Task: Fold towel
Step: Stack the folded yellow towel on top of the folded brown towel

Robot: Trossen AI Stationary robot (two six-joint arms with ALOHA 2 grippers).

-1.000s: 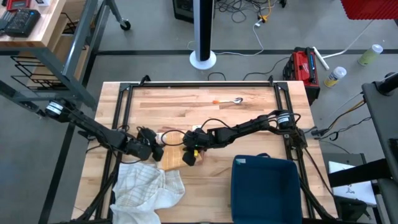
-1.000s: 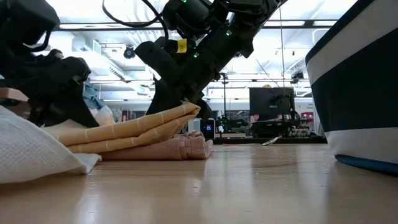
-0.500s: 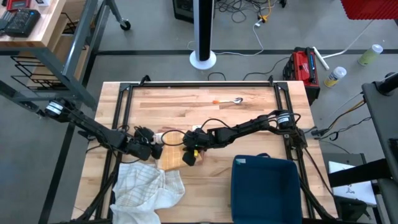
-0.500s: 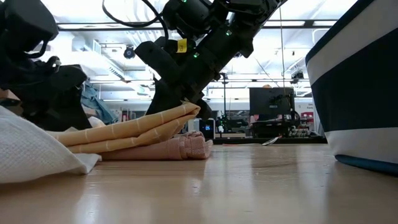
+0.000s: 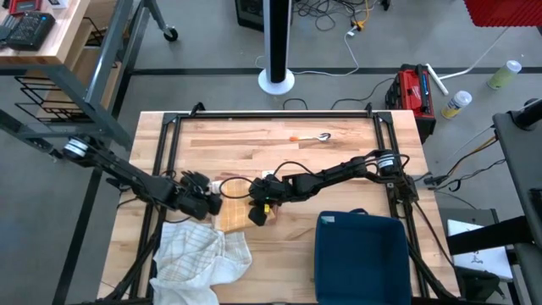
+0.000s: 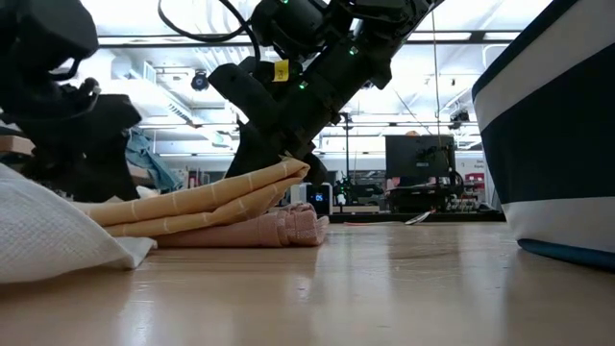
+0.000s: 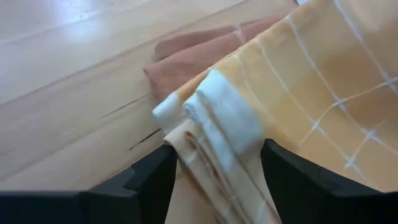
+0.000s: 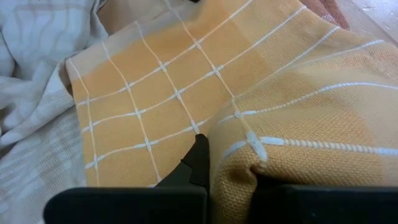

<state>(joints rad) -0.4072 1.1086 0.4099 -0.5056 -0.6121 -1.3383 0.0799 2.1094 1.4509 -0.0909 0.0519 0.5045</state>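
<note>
Left end effector (image 5: 206,200): fingers about half open, grasping nothing; it sits at the near-left edge of the orange towel. In the left wrist view the layered towel edge lies in the gap between the two fingers (image 7: 144,180), not pinched.
Right end effector (image 5: 257,213): clenched on the orange towel, pinching a raised fold at the cloth's right side. In the right wrist view the gathered cloth bunches right at the fingertips.
Orange towel (image 5: 235,212): yellow-orange with a white grid pattern, lying on the bench directly between the two end effectors. In the low view (image 6: 207,204) it shows as stacked folded layers, higher on the side held by the right end effector.
Pink cloth (image 6: 259,231): folded flat under the orange towel, resting on the bench; its edge pokes out just beyond the left end effector in the left wrist view (image 7: 193,53).
White towel (image 5: 199,256): crumpled heap just beside the left end effector, on its front-of-bench side, touching the orange towel's edge.
Blue bin (image 5: 362,257): on the bench, near the right end effector, toward the front right corner.
Spoon (image 5: 310,137): orange-handled, well apart from both end effectors, on the far part of the bench (image 5: 237,144).
</note>
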